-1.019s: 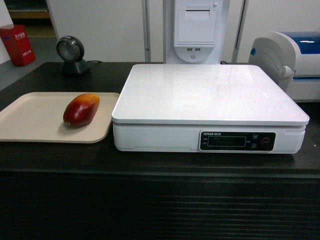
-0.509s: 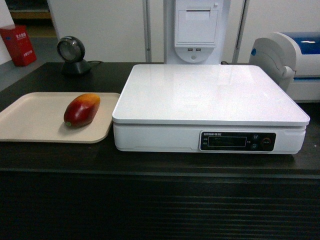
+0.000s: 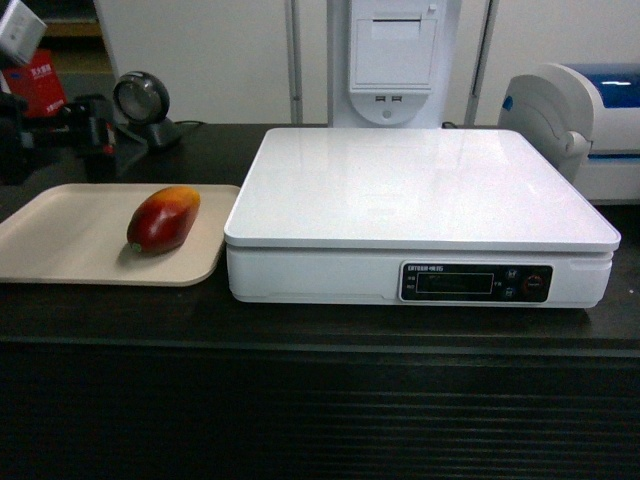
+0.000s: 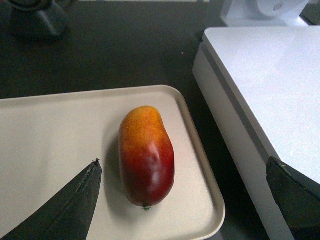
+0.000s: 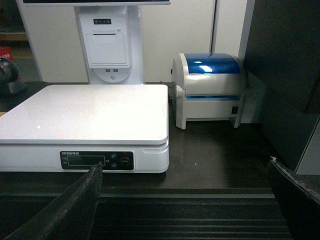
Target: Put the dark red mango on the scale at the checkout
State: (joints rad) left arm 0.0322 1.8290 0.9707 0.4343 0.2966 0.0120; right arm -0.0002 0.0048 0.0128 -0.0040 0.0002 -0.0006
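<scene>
At the left end of the long black bench (image 3: 320,330), a flat beige tray (image 3: 60,235) carries the glossy dark red mango (image 3: 163,219), lying near the tray's right edge with its yellow-orange end toward the back. Just right of the tray stands the large white boxy scale (image 3: 420,190); its square platform is bare, and the small white lettering on its black front panel is too fine to read. The bench front shows horizontal ribbed slats. Behind the scale rises a white receipt-printer column (image 3: 393,50), and at the far right corner sits a rounded white-and-blue label printer (image 5: 210,87), cut off in the head view. A round black barcode scanner (image 3: 140,105) stands at the back left, beside a red box (image 3: 30,80) whose print is illegible. The left gripper (image 4: 185,200) hovers over the tray, its dark fingers (image 4: 75,205) spread wide on either side of the mango without touching it. The right gripper (image 5: 185,200) hangs before the bench front, fingers (image 5: 80,205) likewise apart, holding nothing.
</scene>
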